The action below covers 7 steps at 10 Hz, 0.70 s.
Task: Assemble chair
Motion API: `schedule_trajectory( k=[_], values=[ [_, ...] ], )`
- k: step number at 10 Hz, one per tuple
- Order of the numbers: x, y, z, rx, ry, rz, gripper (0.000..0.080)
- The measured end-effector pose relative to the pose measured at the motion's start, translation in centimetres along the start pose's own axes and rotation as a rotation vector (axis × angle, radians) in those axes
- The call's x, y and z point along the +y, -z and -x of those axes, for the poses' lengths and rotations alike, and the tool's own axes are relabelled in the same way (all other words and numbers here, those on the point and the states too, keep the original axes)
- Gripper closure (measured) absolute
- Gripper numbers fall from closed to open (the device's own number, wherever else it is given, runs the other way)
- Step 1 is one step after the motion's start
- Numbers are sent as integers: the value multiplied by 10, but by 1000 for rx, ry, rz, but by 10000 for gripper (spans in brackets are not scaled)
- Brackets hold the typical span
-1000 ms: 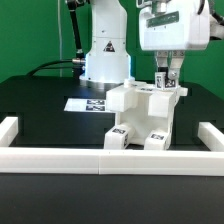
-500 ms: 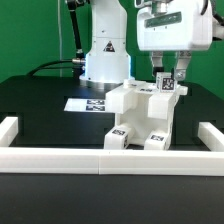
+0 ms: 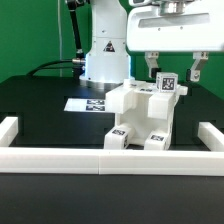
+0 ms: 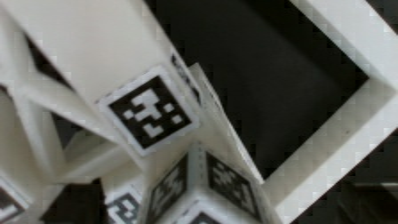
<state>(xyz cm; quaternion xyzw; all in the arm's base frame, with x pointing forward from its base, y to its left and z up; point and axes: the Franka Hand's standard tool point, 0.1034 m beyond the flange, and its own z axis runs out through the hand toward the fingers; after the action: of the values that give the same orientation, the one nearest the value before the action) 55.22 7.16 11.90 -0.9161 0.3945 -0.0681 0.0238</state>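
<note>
A low white border wall [image 3: 110, 158] runs along the near edge of the black surface [image 3: 40, 100] and turns back at both near corners. Just behind it, a little toward the exterior view's right of the middle, stands the chair [image 3: 140, 105]. It is a white blocky assembly resting on the surface, apart from the wall. Two chunky leg pieces [image 3: 118, 134] reach toward the near edge, each ending in a small black-and-white tag. The chair's upper part, on the side toward the far edge, carries a top tag [image 3: 168, 83] that faces the camera and sits slightly tilted.

The hand [image 3: 173, 66] hangs directly above that tagged part. Its two fingers [image 3: 150, 62] are spread wide apart, one on each side of the top tag. They appear clear of the chair, and nothing is gripped between them.

In the wrist view the chair fills most of the picture: a slanted white face bears a large tag [image 4: 151, 110], and more tags are partly cut off beside it.

Farther back, the marker board [image 3: 88, 103] lies flat on the surface, on the exterior view's left of the chair. The arm's white base [image 3: 105, 55] stands at the far edge, with a green backdrop [image 3: 30, 30] behind it
</note>
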Motion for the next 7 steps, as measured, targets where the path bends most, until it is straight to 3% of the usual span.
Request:
schedule_trajectory(
  k=[7],
  values=[
    [3, 0, -6, 8, 673, 12, 151]
  ],
)
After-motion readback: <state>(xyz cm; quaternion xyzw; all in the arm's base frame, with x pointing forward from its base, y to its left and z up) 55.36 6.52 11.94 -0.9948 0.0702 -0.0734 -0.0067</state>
